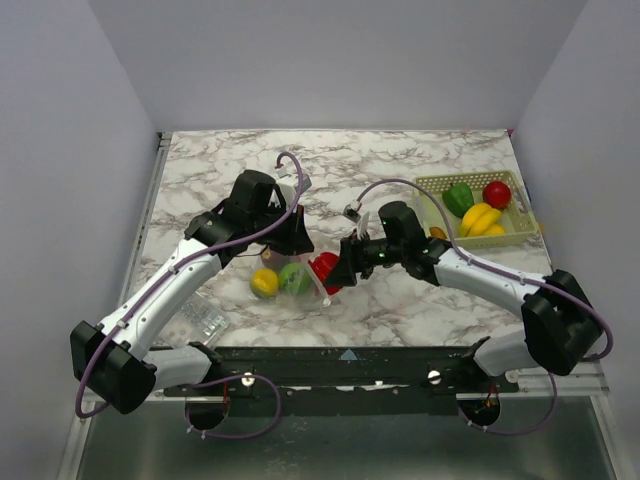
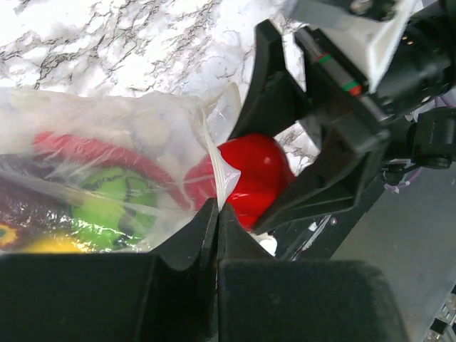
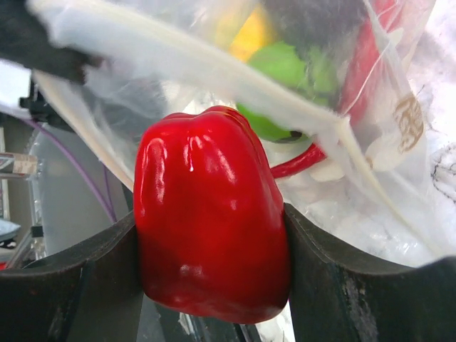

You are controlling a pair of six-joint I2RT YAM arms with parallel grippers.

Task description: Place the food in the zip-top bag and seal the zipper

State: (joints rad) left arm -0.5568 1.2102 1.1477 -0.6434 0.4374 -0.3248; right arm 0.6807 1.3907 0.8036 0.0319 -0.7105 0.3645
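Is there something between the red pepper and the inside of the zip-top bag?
Nothing separate. The right gripper holds the red pepper at the mouth of the zip-top bag, whose edge the left gripper pinches. A green fruit inside lies behind it.

White-shelled arms [image 1: 165, 290] with black joints and looping purple cables [image 1: 400, 182] end in the black left gripper [image 1: 298, 243] and right gripper [image 1: 336, 270].

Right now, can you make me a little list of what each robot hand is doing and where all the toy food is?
Left hand: shut, pinching the rim of the zip-top bag
Right hand: shut on the red pepper, at the bag's mouth
Inside bag: green toy, yellow toy
Zipper: open, not sealed
Basket: holds green pepper, bananas, red fruit
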